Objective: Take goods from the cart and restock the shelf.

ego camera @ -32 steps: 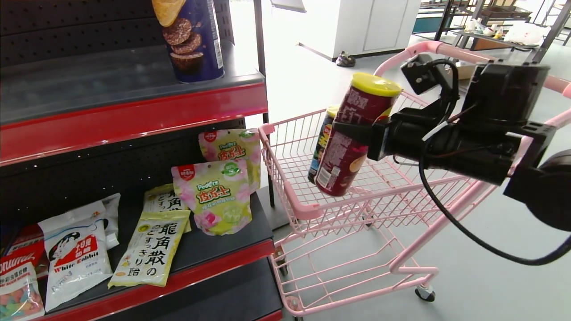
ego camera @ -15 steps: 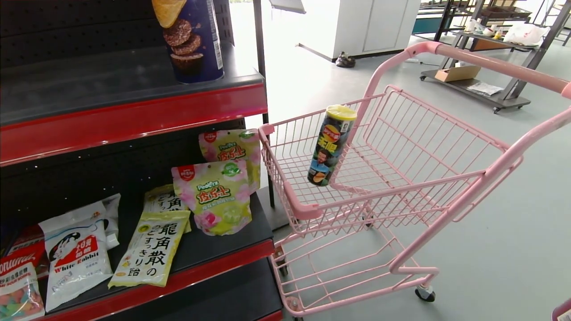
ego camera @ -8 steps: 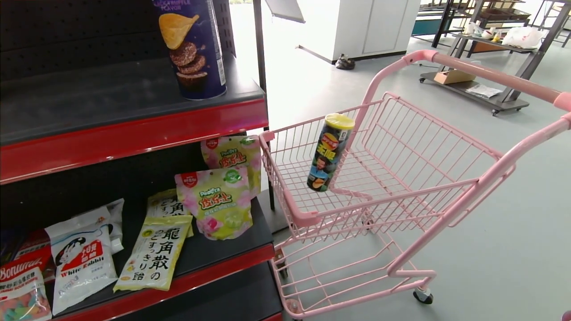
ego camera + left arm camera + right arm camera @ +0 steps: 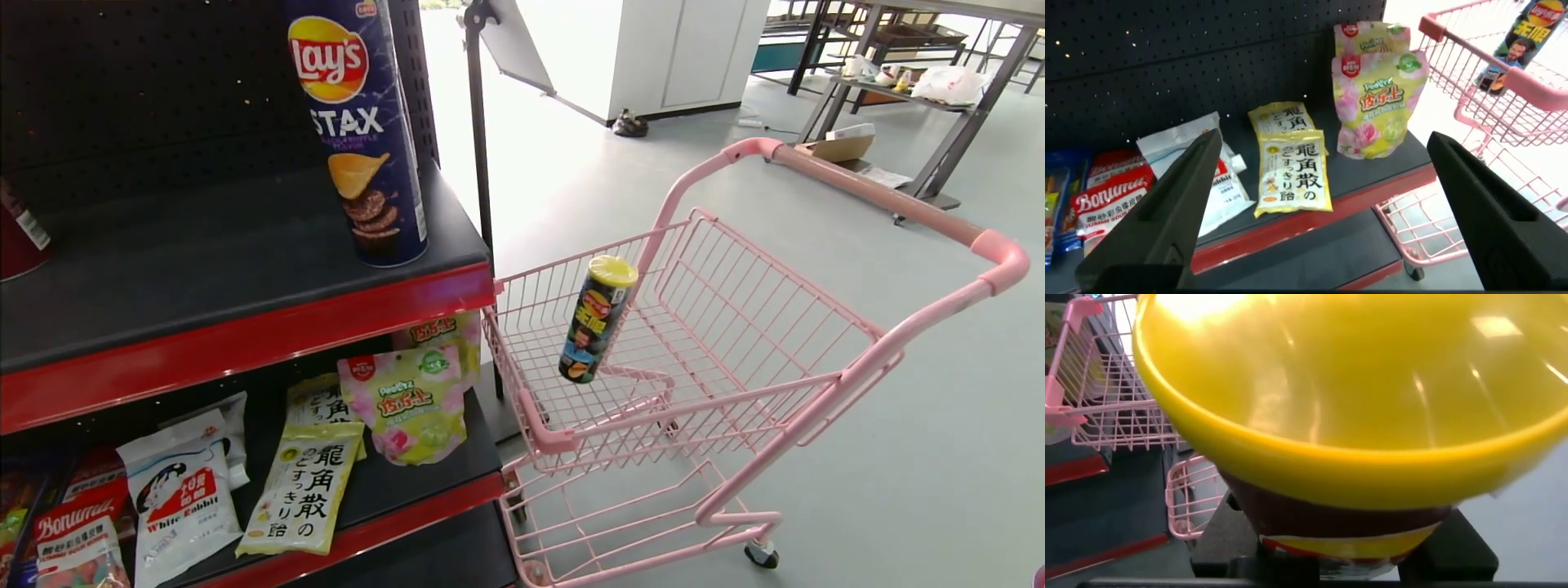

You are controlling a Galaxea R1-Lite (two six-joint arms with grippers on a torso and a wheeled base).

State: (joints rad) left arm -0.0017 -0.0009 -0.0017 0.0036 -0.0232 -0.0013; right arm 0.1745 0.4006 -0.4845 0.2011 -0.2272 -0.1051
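Left gripper (image 4: 1324, 143): we see its two black fingers spread wide with nothing between them. It hangs in front of the lower shelf board.
Right gripper (image 4: 1343, 559): we see its black fingers pressed to either side of a dark red cylindrical canister with a yellow plastic lid (image 4: 1347, 392). The canister is gripped around its body and the lid faces the wrist camera.
Pink wire shopping cart (image 4: 922, 322): we find it just beside the right end of the shelf, with its handle on the far side from the shelf.
Black cylindrical canister with a yellow lid (image 4: 593, 322): it stands on its base in the cart's basket, near the end next to the shelf.
Black metal shelf with red front edges (image 4: 245, 335): a tall dark blue cylindrical crisp canister (image 4: 359, 131) stands upright on the upper board, near its right end.
Lower board: we count a pink and green pouch (image 4: 411, 404), a yellow-green flat packet (image 4: 306, 486) and a white bag with red print (image 4: 184, 502), side by side.
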